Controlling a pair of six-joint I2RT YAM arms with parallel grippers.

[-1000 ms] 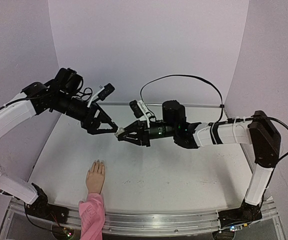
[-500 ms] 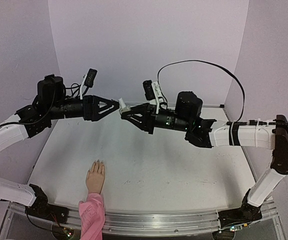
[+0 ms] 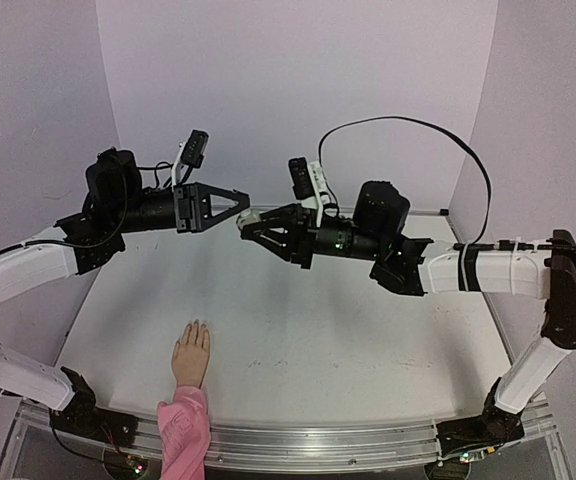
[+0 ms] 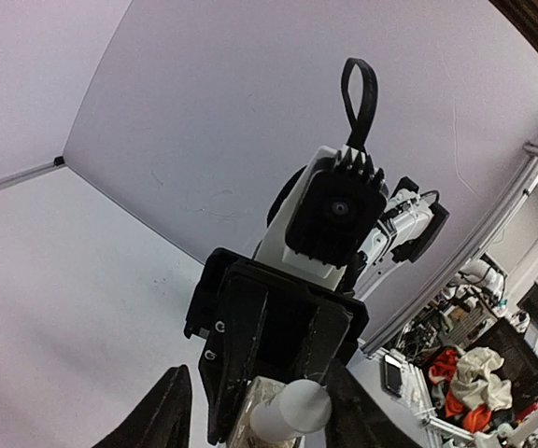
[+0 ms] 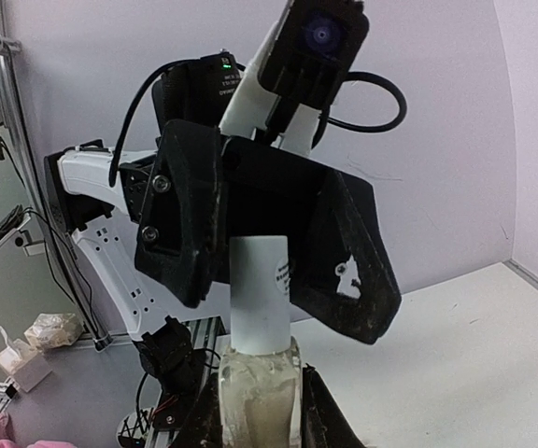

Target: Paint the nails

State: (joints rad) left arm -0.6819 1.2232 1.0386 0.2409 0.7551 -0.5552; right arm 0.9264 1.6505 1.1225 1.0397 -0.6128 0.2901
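The flesh-coloured mannequin hand [image 3: 191, 355] lies flat near the table's front left, its pink sleeve [image 3: 184, 428] over the edge. The nails [image 3: 197, 326] are barely distinguishable at the fingertips. High above the table, the two grippers meet tip to tip. My right gripper [image 5: 258, 406] is shut on a small smeared bottle [image 5: 258, 387] whose white cap [image 5: 260, 289] points at the left arm. My left gripper [image 4: 255, 373] is open, its jaws on either side of the cap [image 4: 292, 411]. One finger lies against the cap; the other stands apart from it.
Lilac walls enclose the white table [image 3: 368, 340] at the back and on both sides. An aluminium rail [image 3: 318, 440] runs along the front edge. A black cable [image 3: 408, 125] loops above the right arm.
Both arms have risen a little higher in mid-air with the bottle between them. The left jaws have narrowed around the cap in the last half second.
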